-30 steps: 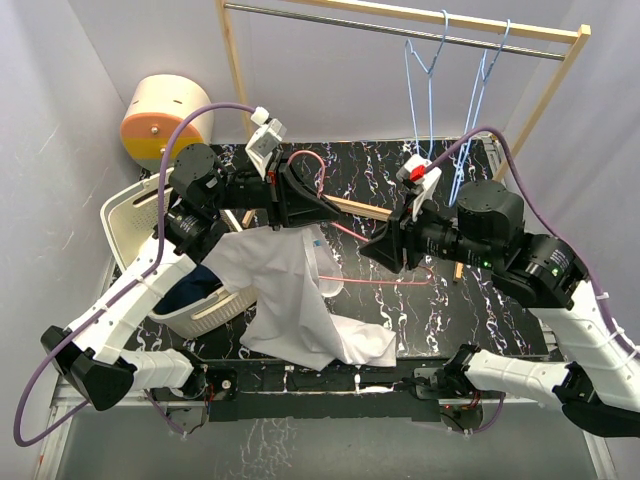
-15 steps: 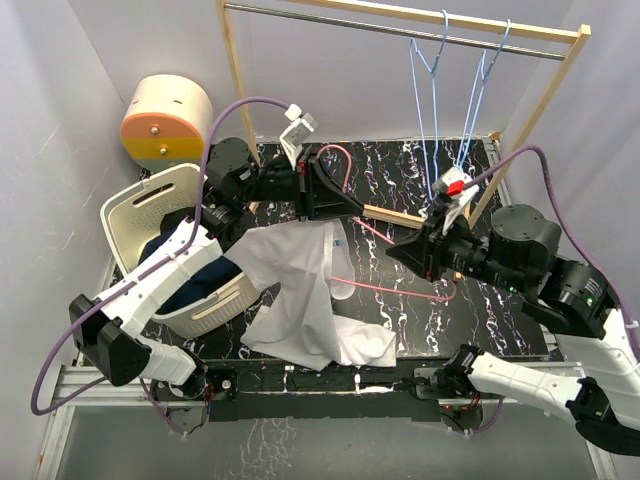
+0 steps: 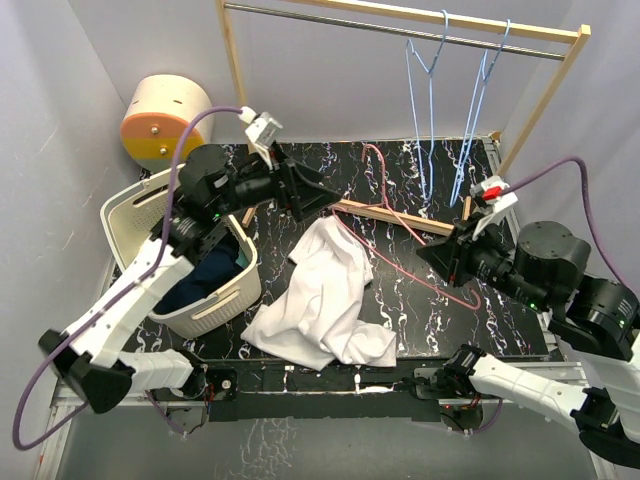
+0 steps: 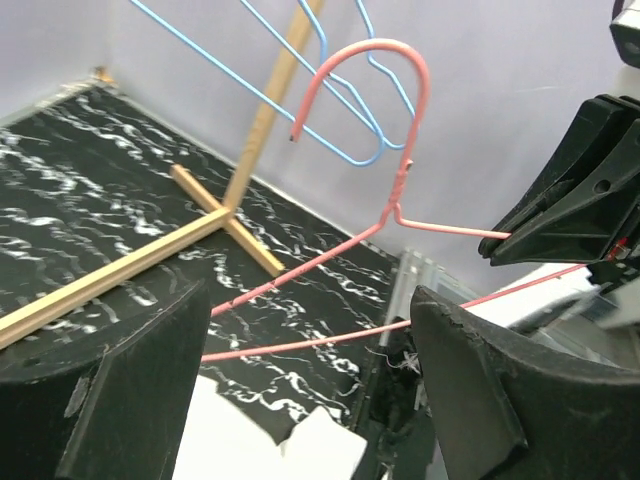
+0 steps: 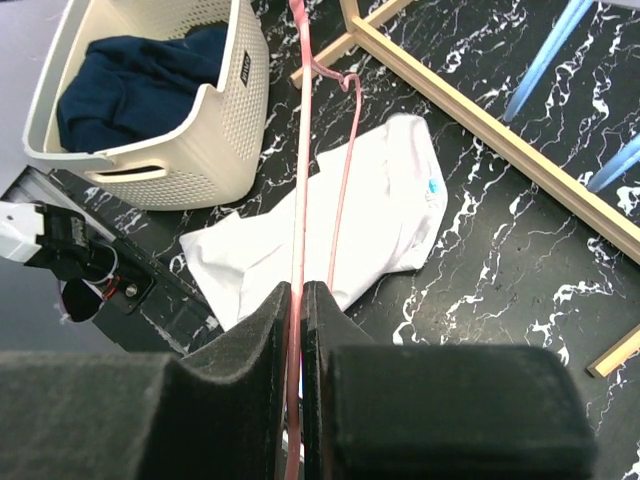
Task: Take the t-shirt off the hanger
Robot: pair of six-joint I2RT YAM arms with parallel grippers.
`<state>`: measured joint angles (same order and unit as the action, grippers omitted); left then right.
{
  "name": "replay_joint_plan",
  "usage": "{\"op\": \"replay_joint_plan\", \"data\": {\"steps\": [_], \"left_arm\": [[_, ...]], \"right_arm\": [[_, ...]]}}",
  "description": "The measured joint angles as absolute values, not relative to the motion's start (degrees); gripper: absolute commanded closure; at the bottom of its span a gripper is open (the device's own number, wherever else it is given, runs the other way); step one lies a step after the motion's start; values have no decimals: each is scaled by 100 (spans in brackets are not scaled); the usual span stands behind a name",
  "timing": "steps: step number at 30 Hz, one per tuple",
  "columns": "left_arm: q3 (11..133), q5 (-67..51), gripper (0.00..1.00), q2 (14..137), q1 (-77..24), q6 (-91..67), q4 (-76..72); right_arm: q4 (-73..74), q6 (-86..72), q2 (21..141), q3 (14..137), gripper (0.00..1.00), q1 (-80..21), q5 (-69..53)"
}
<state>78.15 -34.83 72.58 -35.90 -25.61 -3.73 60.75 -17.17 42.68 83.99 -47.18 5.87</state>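
Removal appears complete: the t-shirt (image 3: 320, 300) is seen crumpled on the bench (image 3: 425, 330) toward its near edge, left of centre, the bare pink hanger (image 4: 400, 185) is clamped in the right tool (image 5: 300, 292), and nothing is held by the wide-spread left tool (image 4: 310, 300).
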Motion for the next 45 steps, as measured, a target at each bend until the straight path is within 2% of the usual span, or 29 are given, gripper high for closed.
{"op": "replay_joint_plan", "data": {"steps": [7,11,17,22,26,30,45], "left_arm": [[7443,-2491,21,6119,-3590,-1905,246],[7199,-2198,22,5881,-3590,-1741,493],[7118,-1892,24,5972,-3590,-1514,1048],[7118,-1675,25,5966,-3590,-1398,1350],[7113,-1557,32,5977,-3590,-1365,1518],[7118,-1389,34,6128,-3590,-1323,1802],[7122,-1144,36,6593,-3590,-1238,2377]], "right_arm": [[6110,-1728,4880,8836,92,-4718,888],[5804,-1702,5317,9371,92,-4718,1409],[4862,-1472,6016,10003,92,-4718,2338],[3780,-1142,6394,9872,92,-4713,2781],[3192,-952,6654,9835,92,-4713,3070],[2539,-751,6790,9664,92,-4713,3361],[1638,-419,7299,9539,92,-4353,3861]]}}
